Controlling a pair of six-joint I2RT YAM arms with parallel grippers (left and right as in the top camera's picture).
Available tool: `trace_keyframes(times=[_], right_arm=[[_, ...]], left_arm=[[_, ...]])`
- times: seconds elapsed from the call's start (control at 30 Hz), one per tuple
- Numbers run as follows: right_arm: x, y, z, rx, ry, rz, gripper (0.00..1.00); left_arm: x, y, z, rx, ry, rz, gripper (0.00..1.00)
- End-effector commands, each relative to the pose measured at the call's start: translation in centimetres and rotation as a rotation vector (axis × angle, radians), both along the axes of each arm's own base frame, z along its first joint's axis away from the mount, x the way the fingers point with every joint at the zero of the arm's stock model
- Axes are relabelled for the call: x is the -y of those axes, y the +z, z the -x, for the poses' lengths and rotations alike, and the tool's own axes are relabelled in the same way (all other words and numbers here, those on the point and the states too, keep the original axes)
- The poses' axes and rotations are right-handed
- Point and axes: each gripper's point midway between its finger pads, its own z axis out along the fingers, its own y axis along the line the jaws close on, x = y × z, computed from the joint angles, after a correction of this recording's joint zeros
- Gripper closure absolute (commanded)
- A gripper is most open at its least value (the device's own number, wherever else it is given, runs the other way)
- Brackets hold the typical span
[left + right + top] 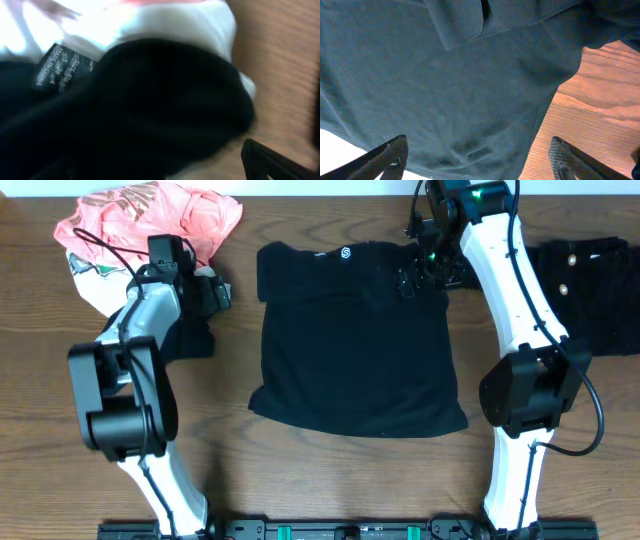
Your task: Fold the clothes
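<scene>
My right jaws are released over the right shoulder corner of the black T-shirt [355, 340]. In the wrist view its fabric spans the gap between them, with bare surface [600, 100] beyond the right-hand jaw. The shirt's long axis runs from the collar, level with these jaws, back to the hem toward my base, and its body lies to their left. My left jaws, also released, sit over a separate dark garment [190, 340], apart from the shirt. Judgement: the right arm is nearer.
</scene>
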Motion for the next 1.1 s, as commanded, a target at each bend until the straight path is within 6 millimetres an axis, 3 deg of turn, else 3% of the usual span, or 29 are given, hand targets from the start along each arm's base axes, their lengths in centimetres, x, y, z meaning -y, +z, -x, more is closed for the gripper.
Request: trace_keyframes(times=[0.0,0.13,0.3,0.47,0.67,0.9,1.07], right_arm=[[-0.4,1.5,0.2,0.035,0.001,-0.012,0.11],[-0.4,1.5,-0.1,0.047,0.001,-0.015,0.09],[-0.4,1.5,-0.3,0.056,0.004,-0.016,0.09],[-0.4,1.5,-0.3,0.058,0.029,-0.01,0.09],[-0.4,1.5,-0.3,0.061,0.041,-0.009,0.09],[-0.3,1.5,-0.3,0.062,0.041,-0.009,0.09],[-0.4,1.5,-0.4,0.064,0.041,-0.009,0.09]], left_arm=[[1.2,4.9,1.2,0.043,0.04,0.078,0.02],[3.0,7.2,5.4,-0.055,0.013,0.13,0.02],[5.4,6.9,9.9,-0.221,-0.074,0.123,0.02],[7.8,4.7,12.0,-0.296,-0.148,0.107,0.02],[9.0,2.9,13.8,-0.346,-0.183,0.103,0.2],[10.3,0.6,15.4,-0.377,-0.216,0.107,0.22],[12.9,0.2,16.7,-0.4,-0.301,0.145,0.22]])
